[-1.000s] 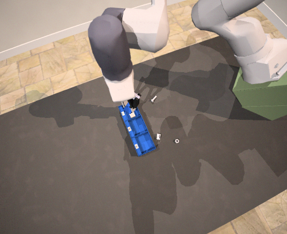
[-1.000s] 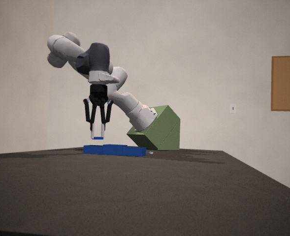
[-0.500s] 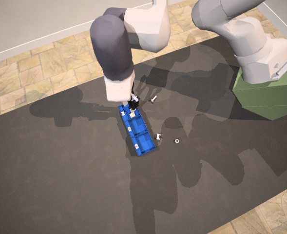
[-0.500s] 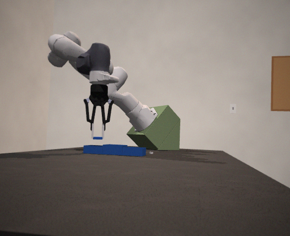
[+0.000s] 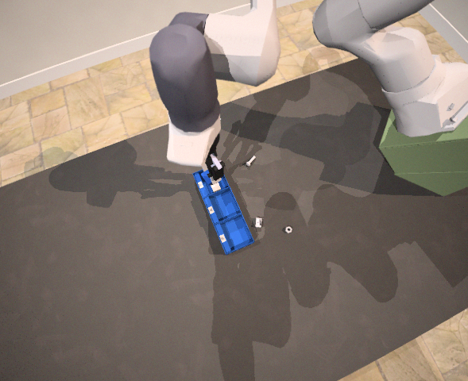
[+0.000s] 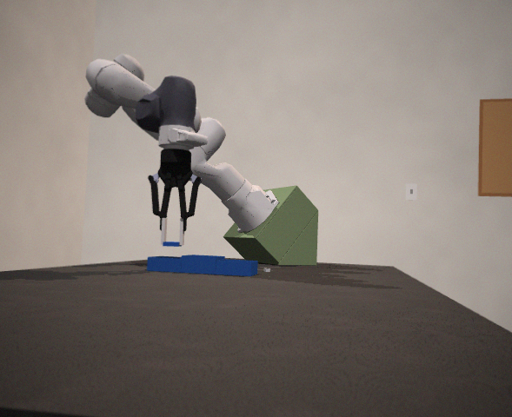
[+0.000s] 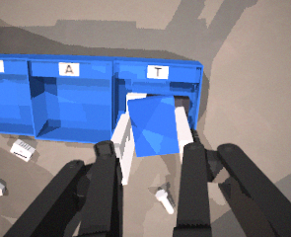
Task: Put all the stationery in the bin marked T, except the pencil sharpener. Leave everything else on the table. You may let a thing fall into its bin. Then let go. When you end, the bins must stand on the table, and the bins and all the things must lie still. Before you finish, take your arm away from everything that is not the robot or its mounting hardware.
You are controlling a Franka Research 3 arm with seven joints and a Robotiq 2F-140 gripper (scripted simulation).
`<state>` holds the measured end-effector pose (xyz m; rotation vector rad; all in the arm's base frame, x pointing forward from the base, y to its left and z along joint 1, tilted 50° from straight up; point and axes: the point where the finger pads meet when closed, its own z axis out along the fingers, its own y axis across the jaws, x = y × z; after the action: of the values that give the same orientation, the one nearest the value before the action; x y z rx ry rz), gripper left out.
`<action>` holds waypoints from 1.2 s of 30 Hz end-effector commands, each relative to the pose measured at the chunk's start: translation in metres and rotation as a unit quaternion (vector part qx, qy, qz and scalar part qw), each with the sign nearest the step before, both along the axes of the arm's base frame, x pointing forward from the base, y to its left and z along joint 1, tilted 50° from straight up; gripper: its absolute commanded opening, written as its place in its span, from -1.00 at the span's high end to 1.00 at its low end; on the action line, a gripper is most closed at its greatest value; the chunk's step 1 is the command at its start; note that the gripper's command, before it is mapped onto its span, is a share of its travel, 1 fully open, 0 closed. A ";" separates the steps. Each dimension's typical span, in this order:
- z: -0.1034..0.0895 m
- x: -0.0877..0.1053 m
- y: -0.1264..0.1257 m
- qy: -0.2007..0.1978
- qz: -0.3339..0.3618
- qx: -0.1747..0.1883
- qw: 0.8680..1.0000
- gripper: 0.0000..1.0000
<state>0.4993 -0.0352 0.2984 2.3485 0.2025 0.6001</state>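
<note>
A blue row of three bins point(image 5: 223, 211) lies on the dark table; in the wrist view the labels read P, A and T, and the T bin point(image 7: 157, 93) is the end one. My gripper point(image 7: 154, 124) hangs just above the T bin and is shut on a small flat blue block point(image 7: 155, 126), held between the white finger pads. In the side view the gripper point(image 6: 171, 242) holds the block point(image 6: 171, 244) a short way above the bin row point(image 6: 202, 264).
A bolt point(image 5: 250, 160) lies beside the long side of the T bin. A small white boxy item point(image 5: 258, 222) and a nut point(image 5: 288, 229) lie to the right of the bins' near end. The green robot base point(image 5: 438, 155) stands at the far right.
</note>
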 end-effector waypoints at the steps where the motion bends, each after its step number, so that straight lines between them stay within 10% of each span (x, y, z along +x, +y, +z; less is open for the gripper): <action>1: -0.001 0.000 0.001 -0.051 -0.049 0.033 0.997 0.57; 36: -0.011 0.008 -0.009 -0.058 -0.056 0.038 0.996 0.57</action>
<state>0.5033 -0.0420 0.2913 2.3673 0.0051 0.6846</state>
